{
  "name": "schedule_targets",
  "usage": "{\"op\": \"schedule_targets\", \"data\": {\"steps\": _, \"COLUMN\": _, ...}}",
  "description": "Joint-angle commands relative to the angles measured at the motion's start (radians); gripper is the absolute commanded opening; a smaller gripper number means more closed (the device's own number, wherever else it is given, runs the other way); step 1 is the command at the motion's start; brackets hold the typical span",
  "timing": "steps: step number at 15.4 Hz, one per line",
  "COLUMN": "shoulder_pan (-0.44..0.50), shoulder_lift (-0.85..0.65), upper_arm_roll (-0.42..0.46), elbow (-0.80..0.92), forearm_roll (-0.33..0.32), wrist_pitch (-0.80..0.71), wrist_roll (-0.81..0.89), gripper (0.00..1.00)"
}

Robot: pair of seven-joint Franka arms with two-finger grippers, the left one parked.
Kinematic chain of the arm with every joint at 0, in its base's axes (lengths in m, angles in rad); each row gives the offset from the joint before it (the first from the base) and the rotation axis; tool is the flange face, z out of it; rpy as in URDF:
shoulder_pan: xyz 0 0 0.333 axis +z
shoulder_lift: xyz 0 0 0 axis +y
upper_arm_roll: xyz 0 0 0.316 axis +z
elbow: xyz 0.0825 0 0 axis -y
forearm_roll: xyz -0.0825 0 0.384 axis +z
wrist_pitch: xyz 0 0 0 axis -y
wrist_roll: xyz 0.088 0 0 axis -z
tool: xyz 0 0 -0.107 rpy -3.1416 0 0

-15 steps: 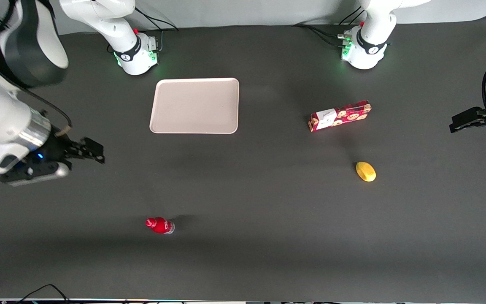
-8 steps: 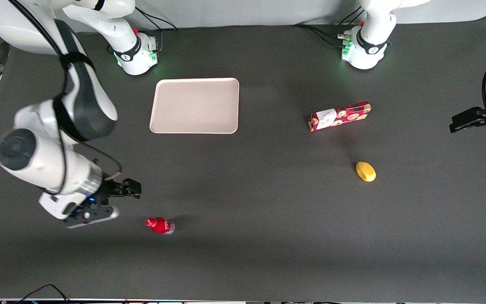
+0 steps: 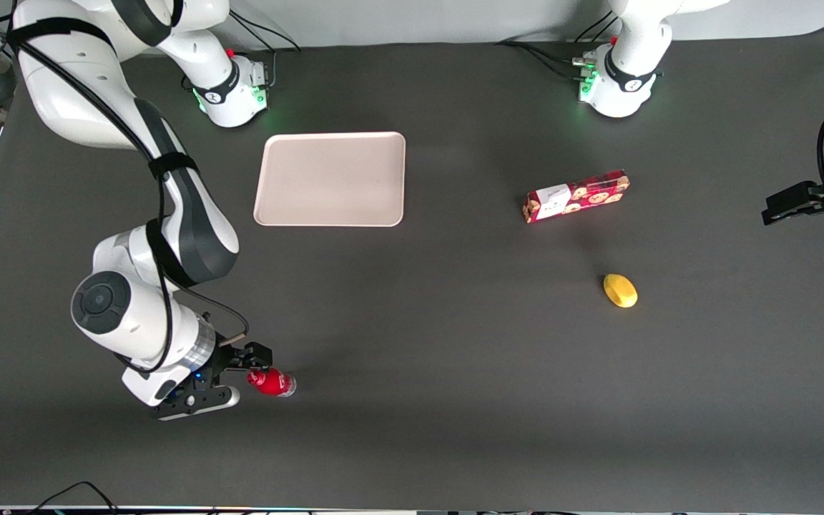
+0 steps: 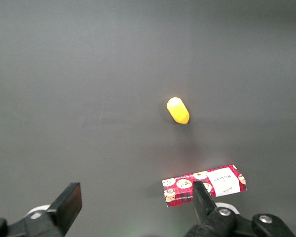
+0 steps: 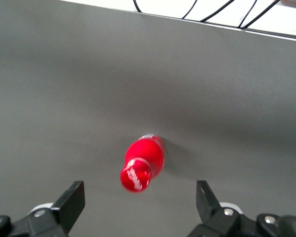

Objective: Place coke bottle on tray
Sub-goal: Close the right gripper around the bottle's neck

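The gripper [image 3: 249, 368] hangs right above the coke bottle [image 3: 271, 382] with its fingers spread wide, not holding anything. The bottle stands on the table [image 3: 455, 372], well apart from the tray [image 3: 331, 179] and nearer the front camera.

A robotics lab: two white arm bases [image 3: 229, 93] with green lights are bolted to a dark matte table [image 3: 455, 372], cables [image 3: 548, 57] trailing from them toward a plain pale wall.
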Motion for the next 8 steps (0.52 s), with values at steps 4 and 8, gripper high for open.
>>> {"op": "schedule_targets", "data": {"steps": 4, "shoulder_pan": 0.002, "shoulder_lift": 0.070, "upper_arm_roll": 0.008, "elbow": 0.027, "forearm_roll": -0.015, "wrist_pitch": 0.034, "wrist_roll": 0.048, "gripper": 1.00}}
{"op": "schedule_targets", "data": {"steps": 8, "shoulder_pan": 0.009, "shoulder_lift": 0.075, "upper_arm_roll": 0.006, "elbow": -0.005, "forearm_roll": -0.017, "wrist_pitch": 0.061, "wrist_roll": 0.046, "gripper": 1.00}}
